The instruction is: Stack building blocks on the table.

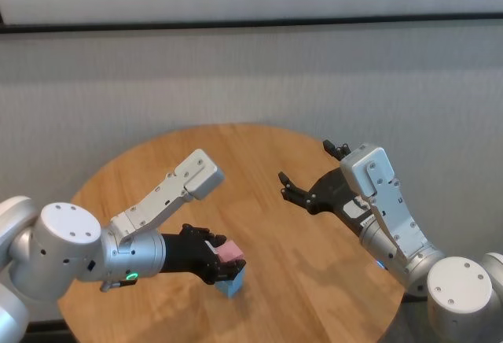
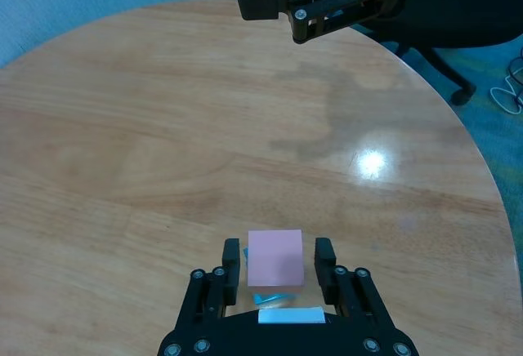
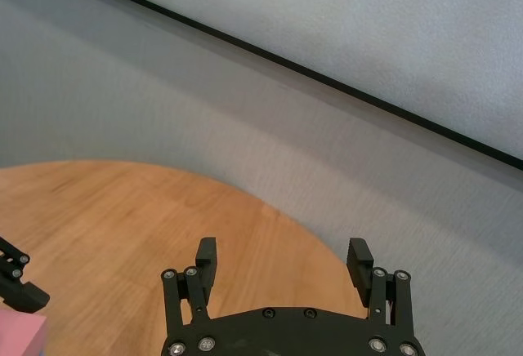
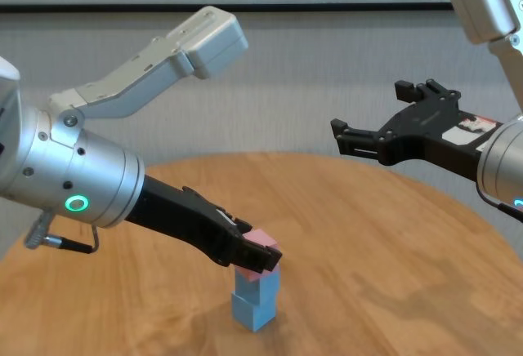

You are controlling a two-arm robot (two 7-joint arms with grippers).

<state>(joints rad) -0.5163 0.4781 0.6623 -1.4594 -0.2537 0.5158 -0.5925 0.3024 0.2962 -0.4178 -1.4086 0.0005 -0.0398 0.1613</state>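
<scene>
On the table [image 1: 314,280], the pink block [image 4: 260,262] tops two stacked blue blocks [image 4: 254,305], flanked by the left claw's [image 4: 255,256] fingers; whether gripped, unclear. The right claw [image 1: 308,168] hangs wide, well apart.

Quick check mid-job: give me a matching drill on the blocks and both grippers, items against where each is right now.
Items:
1. pink block
2. bottom light blue block
3. left gripper
4. right gripper

States:
A. raised above the table, open, empty
B. top of the stack
C. resting on the table, under the stack
D. low, fingers either side of the pink block

Pairs: 1-B, 2-C, 3-D, 4-A
</scene>
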